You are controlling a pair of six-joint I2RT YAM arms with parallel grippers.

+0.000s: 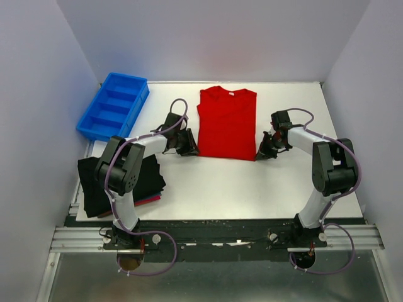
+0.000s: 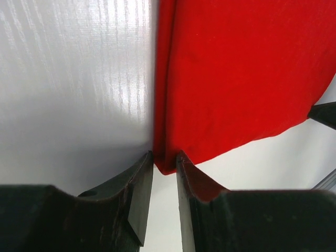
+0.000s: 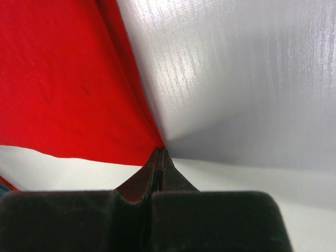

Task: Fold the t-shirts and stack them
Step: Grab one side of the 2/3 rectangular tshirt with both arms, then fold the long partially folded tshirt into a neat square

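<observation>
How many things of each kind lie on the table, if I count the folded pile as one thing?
red t-shirt, laid flat: 1
pile of folded shirts, black on top: 1
blue bin: 1
Total: 3

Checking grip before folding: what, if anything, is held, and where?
Right gripper pinches the red shirt by a hem corner. Left gripper is open around the other corner.
</observation>
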